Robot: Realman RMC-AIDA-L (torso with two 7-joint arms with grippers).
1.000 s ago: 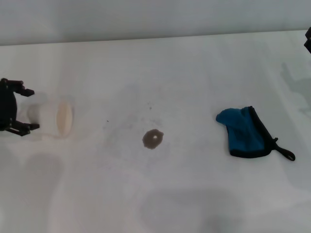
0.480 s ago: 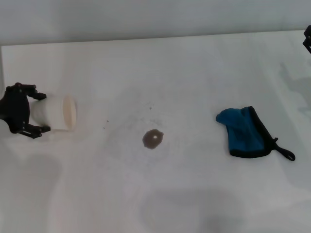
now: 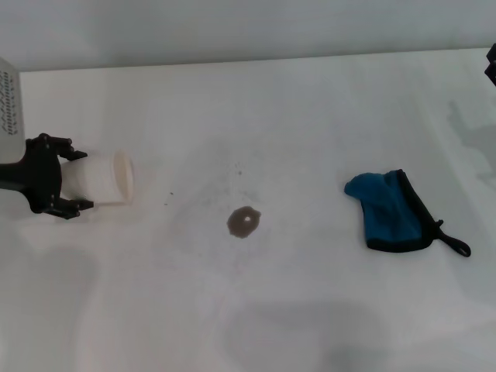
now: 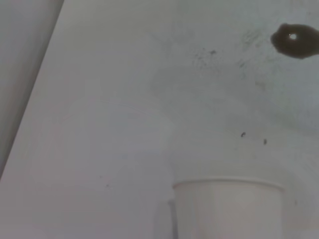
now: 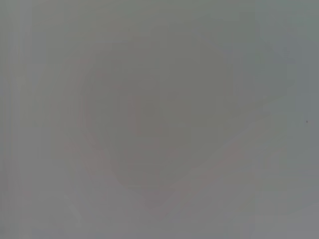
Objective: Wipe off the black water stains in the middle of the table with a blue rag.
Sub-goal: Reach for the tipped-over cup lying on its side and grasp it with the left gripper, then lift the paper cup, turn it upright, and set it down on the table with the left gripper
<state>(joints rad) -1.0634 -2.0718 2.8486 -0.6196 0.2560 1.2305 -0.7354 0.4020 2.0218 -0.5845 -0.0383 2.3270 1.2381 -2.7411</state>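
The black water stains are a roundish dark blot point(image 3: 243, 222) with a pale centre in the middle of the white table point(image 3: 310, 108), plus tiny specks point(image 3: 171, 194). The blot point(image 4: 295, 41) and the specks point(image 4: 242, 134) also show in the left wrist view. The blue rag point(image 3: 391, 211), black-edged with a loop, lies bunched right of the blot, untouched. My left gripper point(image 3: 76, 181) at the far left is closing on a white paper cup point(image 3: 105, 182) lying on its side, mouth toward the blot. The cup point(image 4: 229, 209) fills the left wrist view's lower part. A dark bit of my right gripper point(image 3: 491, 66) shows at the right edge.
A large faint grey shadow patch point(image 3: 302, 333) lies on the table near its front edge. The table's far edge meets a grey wall point(image 3: 248, 27). A white perforated part point(image 3: 8, 97) shows at the left edge. The right wrist view shows only a plain grey surface.
My left gripper has moved right, toward the stain, pushing the paper cup along. The rag, the stain and the right arm have not moved.
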